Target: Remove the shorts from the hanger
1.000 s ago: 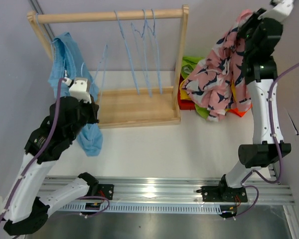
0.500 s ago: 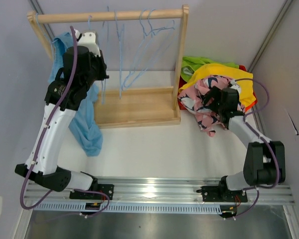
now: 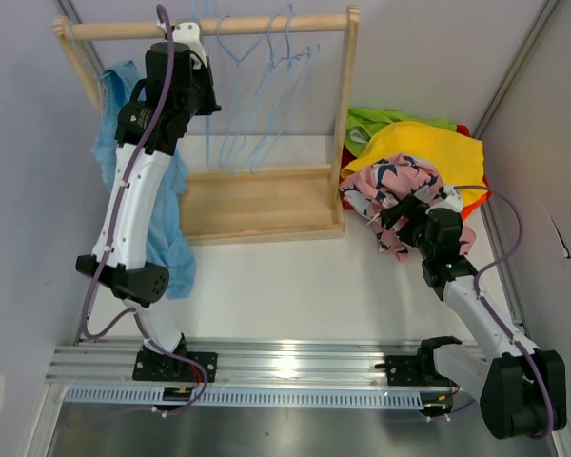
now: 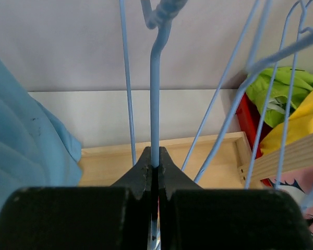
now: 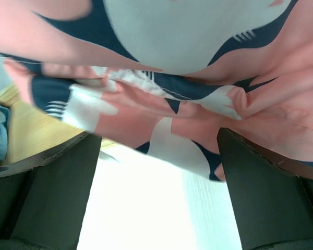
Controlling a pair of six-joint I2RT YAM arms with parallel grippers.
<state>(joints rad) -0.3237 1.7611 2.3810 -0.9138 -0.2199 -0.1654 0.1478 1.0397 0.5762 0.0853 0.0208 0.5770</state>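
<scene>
Light blue shorts (image 3: 109,143) hang at the left end of the wooden rack (image 3: 266,205), partly behind my left arm; they also fill the left edge of the left wrist view (image 4: 21,156). Up by the rail, my left gripper (image 3: 198,67) is shut on a blue wire hanger (image 4: 155,104) that runs up from between its jaws (image 4: 154,159). Pink shorts with a navy print (image 3: 395,186) lie on top of the yellow shorts (image 3: 428,143) and lime green shorts (image 3: 381,119) right of the rack. My right gripper (image 3: 392,221) stands open just in front of the pink shorts (image 5: 198,78), nothing between its fingers (image 5: 271,192).
Several bare blue wire hangers (image 3: 276,86) dangle from the rail (image 3: 257,26) over the rack's wooden base. A red-orange edge (image 3: 347,186) shows under the heap of shorts. Grey walls close in on both sides, and a metal rail (image 3: 295,367) runs along the near edge.
My right arm came down from high up with the pink shorts, opened, and left them on the pile. My left arm rose from low by the blue shorts to the rail.
</scene>
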